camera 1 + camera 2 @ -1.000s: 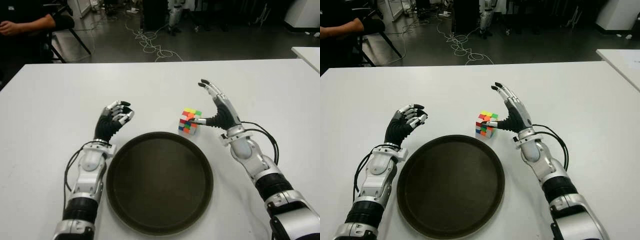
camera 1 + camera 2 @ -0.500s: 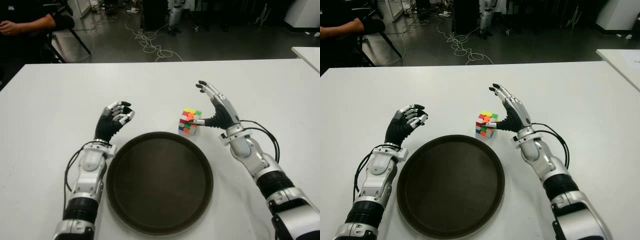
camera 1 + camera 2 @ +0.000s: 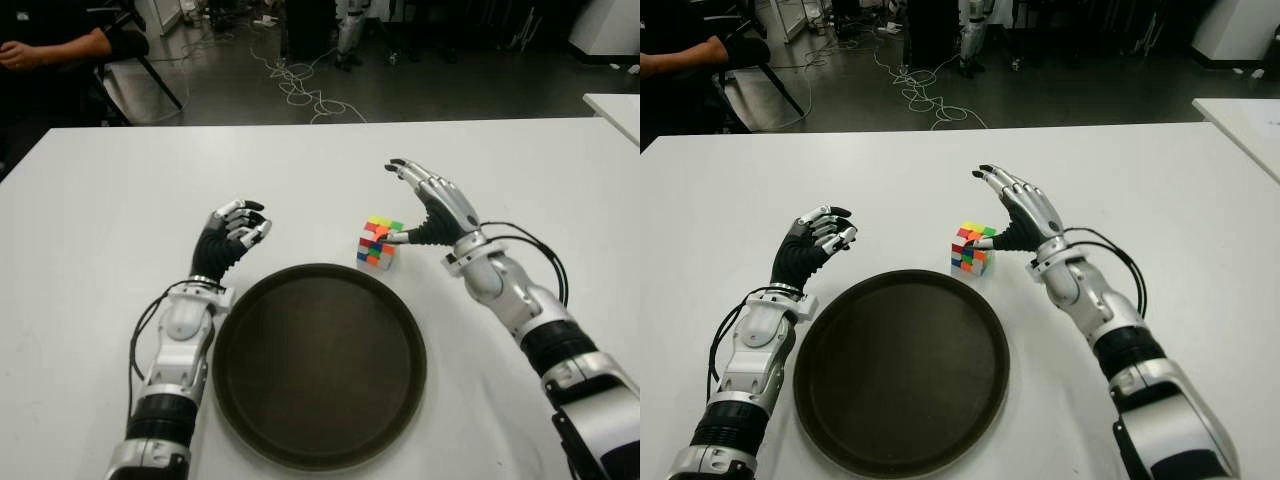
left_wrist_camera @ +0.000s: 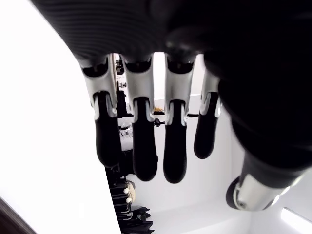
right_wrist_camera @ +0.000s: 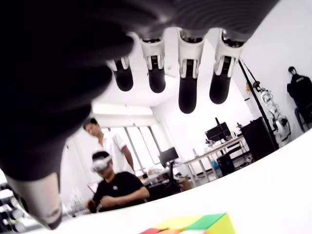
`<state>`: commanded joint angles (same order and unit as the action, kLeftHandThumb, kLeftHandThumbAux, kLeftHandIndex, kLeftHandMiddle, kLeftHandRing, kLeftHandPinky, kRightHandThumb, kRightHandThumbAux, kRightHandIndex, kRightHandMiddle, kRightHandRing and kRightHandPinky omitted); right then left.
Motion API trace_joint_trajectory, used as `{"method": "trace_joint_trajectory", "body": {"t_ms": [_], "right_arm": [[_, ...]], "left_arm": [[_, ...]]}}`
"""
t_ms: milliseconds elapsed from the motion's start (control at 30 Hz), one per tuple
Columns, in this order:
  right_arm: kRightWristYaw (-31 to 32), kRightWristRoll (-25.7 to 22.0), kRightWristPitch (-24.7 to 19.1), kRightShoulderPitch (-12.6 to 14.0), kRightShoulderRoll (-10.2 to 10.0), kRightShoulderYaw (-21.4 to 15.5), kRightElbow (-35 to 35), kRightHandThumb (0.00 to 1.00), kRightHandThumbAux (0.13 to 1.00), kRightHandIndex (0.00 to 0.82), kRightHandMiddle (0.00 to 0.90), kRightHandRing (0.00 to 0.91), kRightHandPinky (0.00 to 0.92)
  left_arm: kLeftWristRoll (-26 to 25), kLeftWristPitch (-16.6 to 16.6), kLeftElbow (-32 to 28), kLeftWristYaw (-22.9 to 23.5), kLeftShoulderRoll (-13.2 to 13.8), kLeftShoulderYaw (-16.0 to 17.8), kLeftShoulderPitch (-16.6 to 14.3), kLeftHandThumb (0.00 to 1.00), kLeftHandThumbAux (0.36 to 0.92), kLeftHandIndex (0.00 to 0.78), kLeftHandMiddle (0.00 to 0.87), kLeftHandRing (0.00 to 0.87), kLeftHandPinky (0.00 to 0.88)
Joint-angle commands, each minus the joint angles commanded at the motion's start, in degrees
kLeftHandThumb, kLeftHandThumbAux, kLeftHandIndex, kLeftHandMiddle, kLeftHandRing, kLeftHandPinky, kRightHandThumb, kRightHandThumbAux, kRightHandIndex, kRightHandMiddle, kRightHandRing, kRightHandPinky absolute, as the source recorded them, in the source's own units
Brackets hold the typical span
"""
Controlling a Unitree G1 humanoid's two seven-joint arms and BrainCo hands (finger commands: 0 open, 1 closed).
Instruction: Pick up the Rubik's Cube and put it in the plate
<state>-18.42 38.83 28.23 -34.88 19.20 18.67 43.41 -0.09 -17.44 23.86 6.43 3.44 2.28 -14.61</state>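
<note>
The Rubik's Cube (image 3: 378, 243) stands on the white table (image 3: 120, 200), just beyond the far right rim of the round dark plate (image 3: 318, 370). My right hand (image 3: 405, 205) is at the cube's right side, open. Its thumb tip is in front of the cube's near side and its fingers (image 3: 415, 178) arch above and behind the cube without closing on it. In the right wrist view the cube's top (image 5: 195, 225) shows below the spread fingers (image 5: 187, 92). My left hand (image 3: 232, 228) shows left of the plate's far rim, loosely curled and holding nothing.
A seated person (image 3: 50, 45) is past the table's far left corner. Cables (image 3: 300, 85) lie on the floor behind the table. Another white table's corner (image 3: 615, 105) shows at the far right.
My right hand's fingers have swung left and leaned over toward the cube, the thumb staying at its near side. The cube, plate and left hand have not moved.
</note>
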Motion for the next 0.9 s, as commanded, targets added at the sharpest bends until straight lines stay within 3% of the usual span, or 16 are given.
{"method": "trace_joint_trajectory", "body": {"t_ms": [367,900], "right_arm": [[-8.5,1.0,3.0,-4.6,-1.5,1.9,9.8,0.0,0.779,0.162,0.201,0.239,0.28],[-12.5,-1.8,8.6,-6.6,-3.6,1.6,18.0,0.0,0.731,0.181,0.199,0.229,0.267]], "left_arm": [[0.6,0.1,-0.7,0.0,0.2,-0.2,0.4,0.824,0.682,0.369,0.497,0.476,0.506],[-0.2,0.1,-1.6,0.4,0.1,0.0,0.7,0.825,0.681,0.378,0.481,0.458,0.489]]}}
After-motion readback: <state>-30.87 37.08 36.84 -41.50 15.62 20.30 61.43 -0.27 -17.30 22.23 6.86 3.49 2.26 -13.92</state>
